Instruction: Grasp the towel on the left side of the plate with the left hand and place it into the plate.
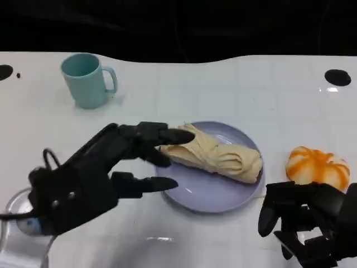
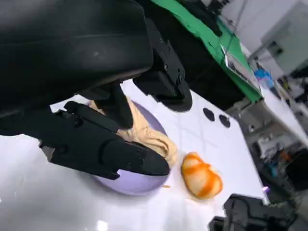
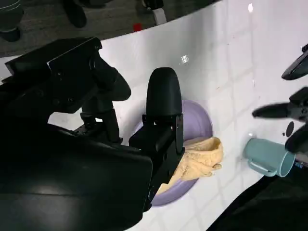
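Note:
The beige towel (image 1: pixel 223 156) (image 2: pixel 144 134) (image 3: pixel 199 156) lies crumpled across the lilac plate (image 1: pixel 217 198) (image 2: pixel 130 185) (image 3: pixel 197 120). My left hand (image 1: pixel 100 173) (image 2: pixel 96 96) reaches in from the plate's left with its fingers spread. The upper fingers (image 1: pixel 162 134) hover at the towel's left end and the thumb (image 1: pixel 150 184) is over the plate's left rim. Nothing is gripped. My right hand (image 1: pixel 312 223) (image 3: pixel 96 144) sits low at the table's front right, fingers loosely bent, holding nothing.
A teal mug (image 1: pixel 86 80) (image 3: pixel 267 156) stands at the back left. An orange and white striped object (image 1: pixel 318 166) (image 2: pixel 201 175) lies right of the plate, just beyond my right hand. A black round mark (image 1: pixel 337 77) is at the far right.

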